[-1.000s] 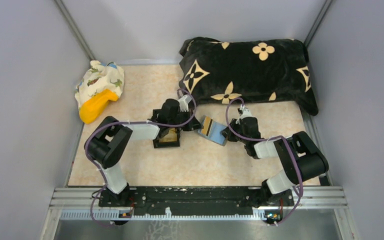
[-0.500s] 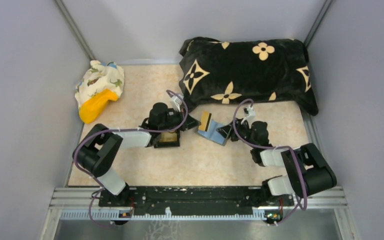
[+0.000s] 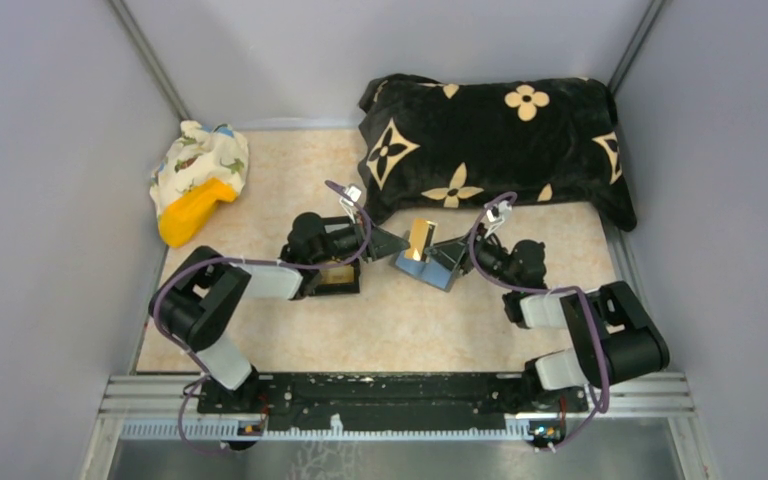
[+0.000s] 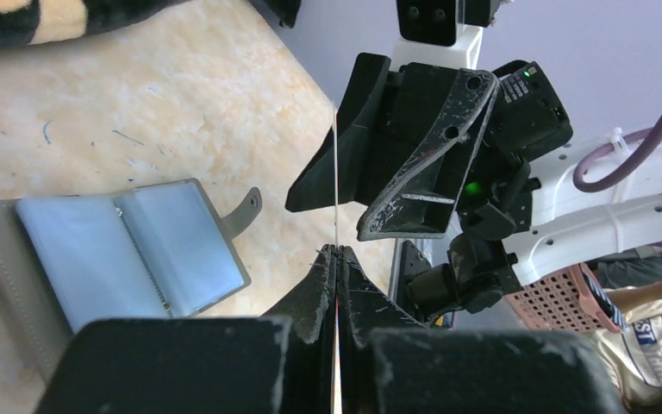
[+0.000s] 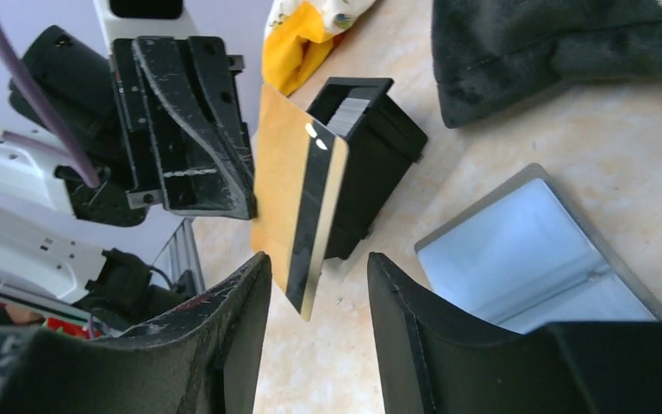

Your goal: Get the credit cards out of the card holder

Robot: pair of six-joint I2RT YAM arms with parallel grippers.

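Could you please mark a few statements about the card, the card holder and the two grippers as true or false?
1. The left gripper pinches the gold card by one edge. True.
2. The card holder is folded shut. False: it lies open, light-blue inside up.
3. The right gripper is clamped on the card. False: its jaws are open, one on each side of the card.
4. In the right wrist view a black box stands behind the card. True.
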